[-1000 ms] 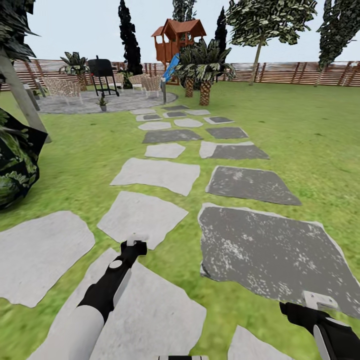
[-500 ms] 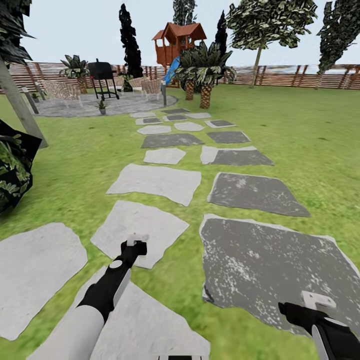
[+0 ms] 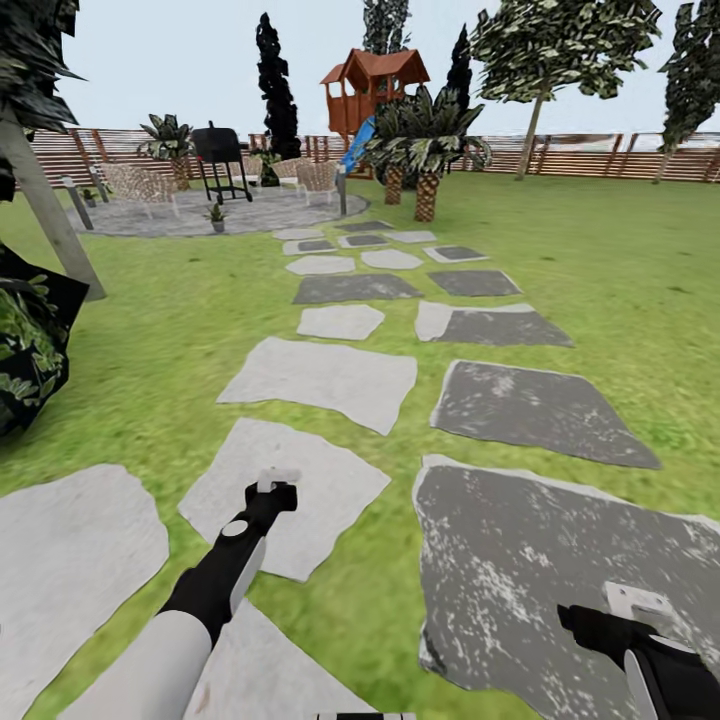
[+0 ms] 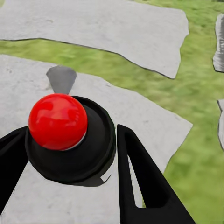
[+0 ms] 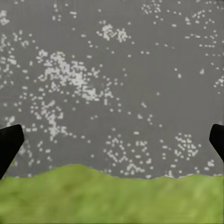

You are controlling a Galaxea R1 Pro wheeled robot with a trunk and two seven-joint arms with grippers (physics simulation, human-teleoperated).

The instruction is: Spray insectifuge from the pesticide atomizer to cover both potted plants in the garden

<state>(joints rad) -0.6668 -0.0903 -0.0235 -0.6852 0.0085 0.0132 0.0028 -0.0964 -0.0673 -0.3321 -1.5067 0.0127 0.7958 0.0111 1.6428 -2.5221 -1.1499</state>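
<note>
Grey stepping stones (image 3: pixel 320 372): a double row over the lawn (image 3: pixel 600 260), leading to the round patio (image 3: pixel 170 215) by the fence (image 3: pixel 600 158)
Step in hand: judged as the drive toward the patio; no grasp or spray is due yet
Doing it well: keep the base on the line of stones, arms held low and tucked; stop short of the patio furniture and the black grill (image 3: pixel 220 150) so there is room to search
Left end effector (image 3: pixel 272 487): in the left wrist view a red ball (image 4: pixel 57 121) on a round black body sits between the two fingers; what it is, and whether it is gripped, I cannot tell
Right end effector (image 3: pixel 625 605): fingers (image 5: pixel 9 140) spread wide apart, nothing between them; dark stone and grass beneath
Pesticide atomizer: not made out anywhere here; its long axis and which way it points cannot be told
Potted plants: a small plant (image 3: pixel 217 213) on the patio's near edge may be one; too small to be sure
</note>
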